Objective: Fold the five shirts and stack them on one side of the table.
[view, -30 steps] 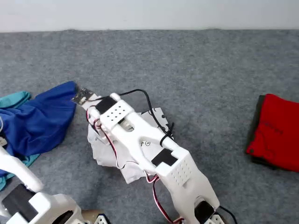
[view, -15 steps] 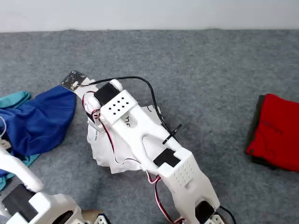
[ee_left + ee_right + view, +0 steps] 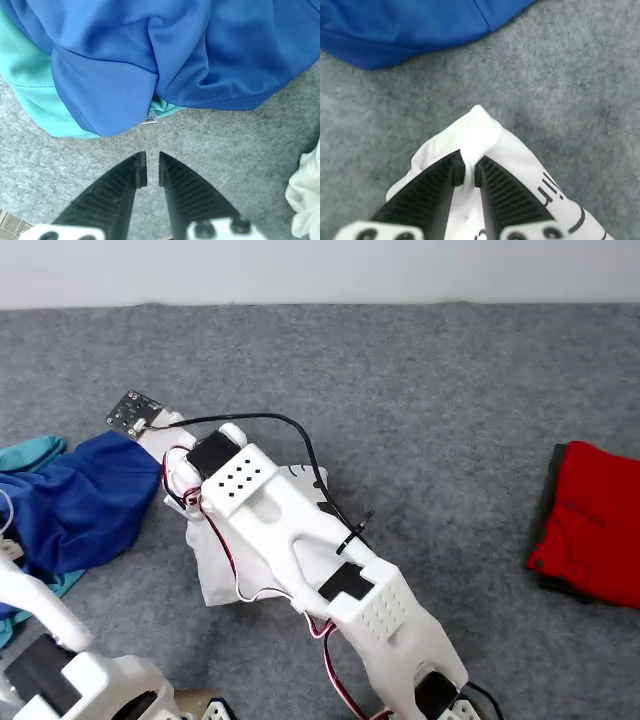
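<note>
In the right wrist view my right gripper is shut on a raised fold of the white shirt, close to the blue shirt. From above, the right arm lies across the white shirt, its wrist beside the blue shirt. The blue shirt lies crumpled over a teal shirt. My left gripper hangs shut over bare table, holding nothing, just short of the blue shirt and teal shirt. A red shirt lies folded on a dark shirt at the right edge.
The grey table runs bare from the back to the right of the white shirt. The left arm's base stands at the front left corner. An edge of the white shirt shows beside the left gripper.
The right arm has swung left and away toward the blue shirt, dragging the held white shirt with it. The left arm and the red stack have not moved.
</note>
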You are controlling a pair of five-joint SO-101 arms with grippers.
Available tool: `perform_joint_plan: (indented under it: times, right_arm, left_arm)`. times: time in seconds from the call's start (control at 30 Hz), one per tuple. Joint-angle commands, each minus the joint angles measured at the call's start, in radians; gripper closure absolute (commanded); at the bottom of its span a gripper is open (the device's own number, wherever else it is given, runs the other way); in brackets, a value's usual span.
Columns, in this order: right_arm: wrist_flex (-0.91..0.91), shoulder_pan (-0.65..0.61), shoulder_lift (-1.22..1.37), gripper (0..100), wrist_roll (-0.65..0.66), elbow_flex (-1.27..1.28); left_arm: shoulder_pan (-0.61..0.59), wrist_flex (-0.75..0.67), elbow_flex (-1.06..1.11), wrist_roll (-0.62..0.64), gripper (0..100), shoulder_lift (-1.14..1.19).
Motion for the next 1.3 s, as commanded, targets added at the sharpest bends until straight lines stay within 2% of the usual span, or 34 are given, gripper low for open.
perform_joint_plan:
  times: [0.0,0.1,0.2,0.27,0.33,0.47,0.6,0.7,0.87,1.1,1.27]
  right_arm:
    - [-0.044,-0.012,-0.001,98.9,0.000,-0.046]
    - [-0.058,-0.012,0.012,96.8,0.000,-0.046]
    - [-0.047,-0.012,0.008,83.5,-0.002,-0.046]
    - [-0.044,-0.012,0.002,73.5,-0.051,-0.049]
    - [-0.008,-0.010,-0.013,69.5,-0.106,-0.087]
    - [0.120,-0.010,-0.030,77.6,-0.097,-0.163]
    - [0.317,-0.007,-0.021,99.1,-0.095,-0.239]
    - [0.452,-0.008,-0.021,96.8,-0.060,-0.239]
    - [0.447,0.008,-0.073,99.1,-0.054,-0.126]
    - [0.441,0.001,-0.163,99.0,-0.054,0.178]
    - [0.364,-0.056,-0.097,98.9,-0.054,0.212]
  left_arm:
    - [0.002,-0.020,-0.004,-0.008,95,-0.041]
    - [0.002,-0.020,-0.004,-0.008,95,-0.041]
    - [0.002,-0.020,-0.004,-0.008,95,-0.041]
    - [0.002,-0.020,-0.004,-0.008,95,-0.041]
    - [0.002,-0.020,-0.004,-0.008,95,-0.041]
    - [0.002,-0.018,-0.004,-0.008,95,-0.041]
    - [0.002,-0.018,-0.004,-0.008,95,-0.041]
    - [0.002,-0.018,-0.004,-0.008,95,-0.041]
    - [0.008,-0.020,-0.004,-0.008,95,-0.041]
    - [0.023,-0.020,-0.004,-0.008,95,-0.043]
    - [0.023,-0.020,-0.005,-0.006,95,-0.043]
